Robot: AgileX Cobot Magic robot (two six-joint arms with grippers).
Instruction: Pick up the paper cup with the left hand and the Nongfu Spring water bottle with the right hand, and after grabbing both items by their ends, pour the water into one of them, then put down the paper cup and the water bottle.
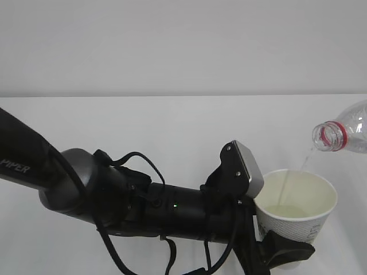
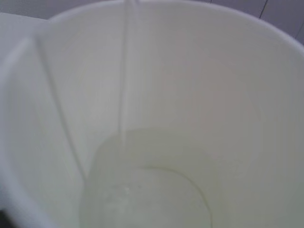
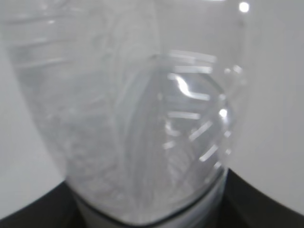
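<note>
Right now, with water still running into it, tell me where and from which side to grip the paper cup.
Grip the cup low on its dotted side wall, coming in level from the left, as the left gripper does now. It tapers downward, so the lower wall suits the jaws. That also leaves the open rim clear for the stream from the bottle.

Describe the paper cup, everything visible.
The paper cup is white with a dotted embossed side and a cream inside. It stands upright at lower right, gripped low on its side by the left hand. A thin stream of water falls into it from the bottle; a shallow pool covers its bottom.
</note>
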